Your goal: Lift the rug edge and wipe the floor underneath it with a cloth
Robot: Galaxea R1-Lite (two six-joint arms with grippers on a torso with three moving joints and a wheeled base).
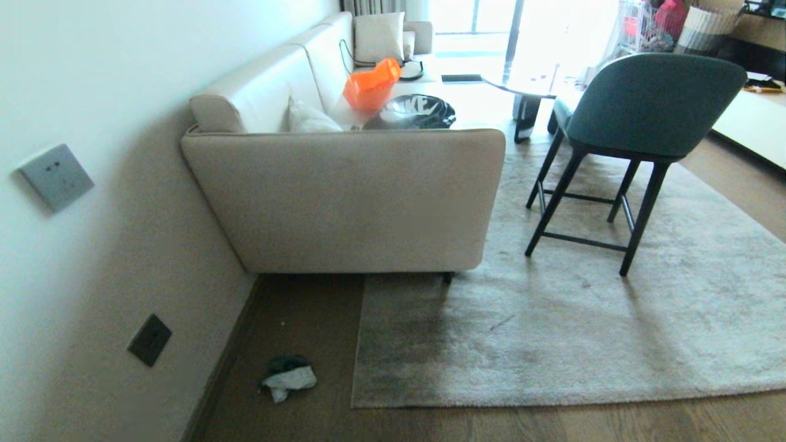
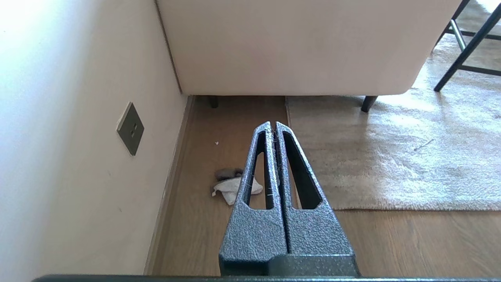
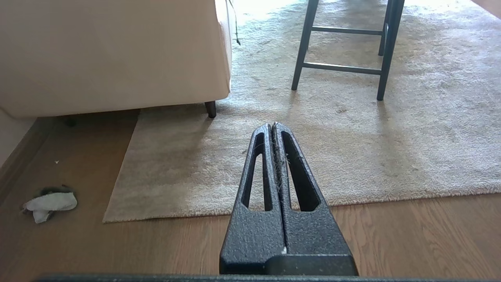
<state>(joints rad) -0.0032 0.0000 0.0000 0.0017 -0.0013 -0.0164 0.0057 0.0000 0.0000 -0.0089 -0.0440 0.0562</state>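
Both grippers, left gripper (image 2: pixel 273 124) and right gripper (image 3: pixel 271 125), show only in their wrist views, fingers pressed together, empty. All three views show the cloth (image 1: pixel 287 376) on the floor (image 1: pixel 319 417), left of the flat rug edge (image 1: pixel 358 344).

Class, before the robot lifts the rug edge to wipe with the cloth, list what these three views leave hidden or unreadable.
- The floor under the rug: covered by the flat-lying rug, all views.
- The rug edge farther back: runs under the sofa, head view.
- Part of the cloth: behind the shut left gripper, left wrist view.
- The pale speck on the floor: too small to identify.
- Both arms: outside the head view.
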